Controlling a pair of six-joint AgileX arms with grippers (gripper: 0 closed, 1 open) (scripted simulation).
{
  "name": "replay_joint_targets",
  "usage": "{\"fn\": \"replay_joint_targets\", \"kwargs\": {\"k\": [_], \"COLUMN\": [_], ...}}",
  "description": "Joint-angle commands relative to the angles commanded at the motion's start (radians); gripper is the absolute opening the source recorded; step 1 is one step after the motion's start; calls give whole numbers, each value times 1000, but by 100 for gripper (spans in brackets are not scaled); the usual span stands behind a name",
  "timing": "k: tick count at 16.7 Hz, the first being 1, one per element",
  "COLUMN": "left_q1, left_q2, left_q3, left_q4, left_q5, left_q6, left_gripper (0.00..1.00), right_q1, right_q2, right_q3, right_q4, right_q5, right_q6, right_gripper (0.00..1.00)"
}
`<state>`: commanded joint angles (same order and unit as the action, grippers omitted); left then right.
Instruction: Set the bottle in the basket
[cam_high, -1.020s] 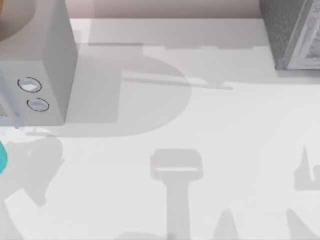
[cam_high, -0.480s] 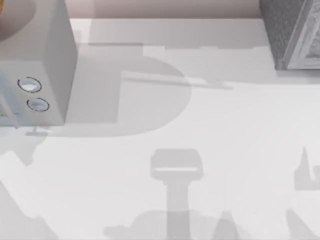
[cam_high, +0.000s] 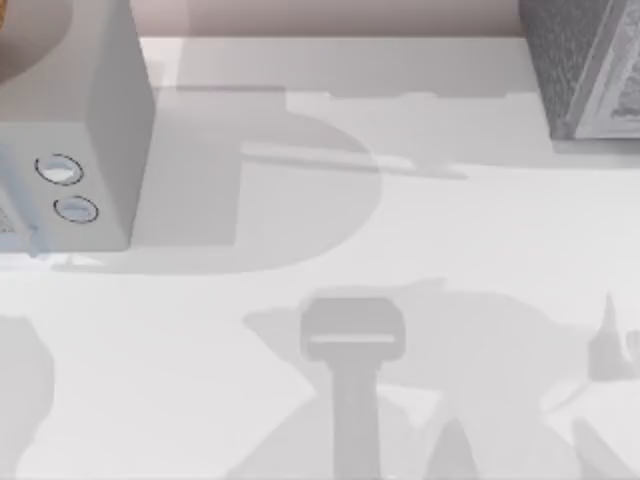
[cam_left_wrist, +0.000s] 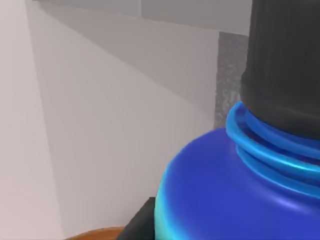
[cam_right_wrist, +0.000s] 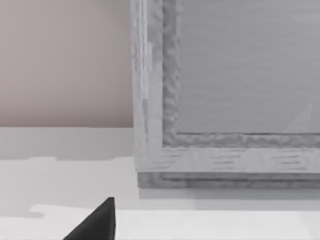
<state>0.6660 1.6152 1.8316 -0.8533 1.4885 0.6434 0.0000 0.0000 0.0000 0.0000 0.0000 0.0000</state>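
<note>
In our left wrist view the bottle (cam_left_wrist: 230, 195) sits very close, blue shoulder and black ribbed cap (cam_left_wrist: 285, 65) toward one o'clock. We cannot tell how our left gripper stands. We judge the bottle stiff, light and slippery; the straight body gives a safer hold than the cap.

One bottle (cam_left_wrist: 235, 195) — two grey boxes (cam_high: 90, 120) (cam_high: 585, 65) — one table (cam_high: 400, 250).
</note>
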Motion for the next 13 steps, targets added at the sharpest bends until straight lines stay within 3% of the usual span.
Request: {"fn": "replay_joint_targets", "kwargs": {"k": [6,9,13], "left_q1": [-36,-48,-50], "left_q2": [346,435,451], "left_q3": [486,593,613], "left_q4": [11,18,20], "left_q5": [-36,-51,-55], "left_q6": [-138,-178,-186], "left_gripper": [0,0,0], "right_q1": [0,0,0], "right_q2": [0,0,0], "right_q3": [0,0,0], "right_q4": [0,0,0], "right_q5": [0,0,0], "right_q6": [0,0,0], "right_gripper": [100,100,100]}}
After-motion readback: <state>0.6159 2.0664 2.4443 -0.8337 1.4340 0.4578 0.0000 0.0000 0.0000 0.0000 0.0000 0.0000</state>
